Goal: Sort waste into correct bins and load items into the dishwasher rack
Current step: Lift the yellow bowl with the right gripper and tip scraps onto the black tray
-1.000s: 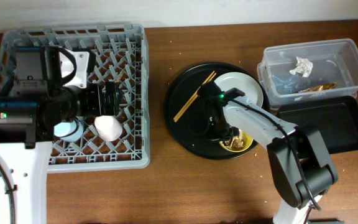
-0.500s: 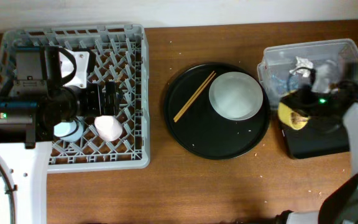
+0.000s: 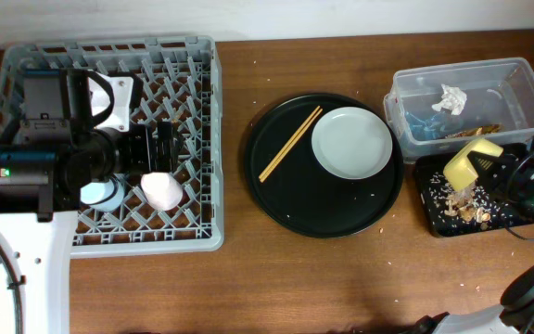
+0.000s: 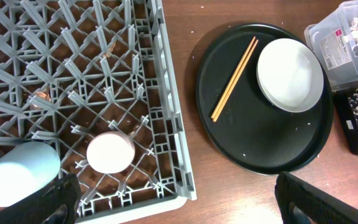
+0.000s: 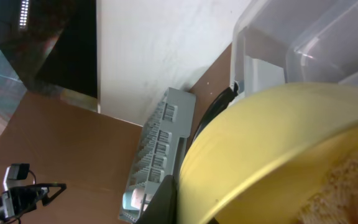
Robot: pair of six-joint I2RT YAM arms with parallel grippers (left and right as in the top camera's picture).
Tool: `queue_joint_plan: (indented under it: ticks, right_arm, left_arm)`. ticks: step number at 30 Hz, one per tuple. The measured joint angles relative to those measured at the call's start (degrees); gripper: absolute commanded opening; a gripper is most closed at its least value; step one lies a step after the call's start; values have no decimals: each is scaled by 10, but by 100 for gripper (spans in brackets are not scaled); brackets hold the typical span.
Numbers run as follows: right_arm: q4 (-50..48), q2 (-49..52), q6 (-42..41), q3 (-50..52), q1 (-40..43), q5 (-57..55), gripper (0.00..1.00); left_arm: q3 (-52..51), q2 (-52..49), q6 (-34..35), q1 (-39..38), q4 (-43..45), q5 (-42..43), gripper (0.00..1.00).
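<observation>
Crumbs (image 3: 460, 197) now litter black tray (image 3: 431, 221); right claw (image 3: 488, 168) clamps yellow bowl (image 3: 465, 160), tipped.

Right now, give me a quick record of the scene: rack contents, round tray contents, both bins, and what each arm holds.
dishwasher rack: pink cup and light-blue cup inside.
round black tray: plate and chopsticks, side by side.
clear tub: crumpled napkin, brown scraps.
black bin tray: crumbly leftovers scattered inside.
right fingers: shut on yellow bowl, tipped over the black bin tray.
left fingers: open, holding nothing.
</observation>
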State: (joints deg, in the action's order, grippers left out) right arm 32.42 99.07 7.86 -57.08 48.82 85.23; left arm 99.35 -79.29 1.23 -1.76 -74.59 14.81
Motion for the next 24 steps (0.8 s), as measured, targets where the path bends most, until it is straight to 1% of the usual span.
queue_joint_plan:
  ticks: [7,9,11,12,13,14,16,17,18,19,21,22,23,24]
  right_arm:
    - [10,0,-23,0,-2,-49,4]
    - [24,0,-20,0,-5,-48,4]
    - [31,0,-47,0,-7,-64,4]
    - [48,0,-41,0,-8,-54,4]
    - [51,0,-39,0,-17,-57,4]
    - [58,-1,-52,0,-27,-83,4]
    - [59,-2,-38,0,-36,-89,4]
    - [50,-3,-57,0,-37,-106,4]
    - [68,-5,-61,0,-37,-104,4]
    - [93,-11,-39,0,-38,-99,4]
    - [99,-26,-38,0,-41,-109,4]
    - [125,-41,-33,0,-43,-108,4]
    - [154,-72,-26,0,-51,-106,4]
    - [160,-96,-23,0,-63,-113,4]
  left_arm:
    - [0,0,0,0,0,0,99]
    - [0,0,0,0,0,0,99]
    - [0,0,0,0,0,0,99]
    - [0,0,0,0,0,0,99]
    - [0,0,0,0,-1,0,99]
    - [0,0,0,0,0,0,99]
    - [0,0,0,0,0,0,99]
    - [0,0,0,0,0,0,99]
    - [0,0,0,0,0,0,99]
    - [0,0,0,0,0,0,99]
    - [0,0,0,0,0,0,99]
    - [0,0,0,0,0,0,99]
    - [0,0,0,0,0,0,99]
    - [0,0,0,0,0,0,99]
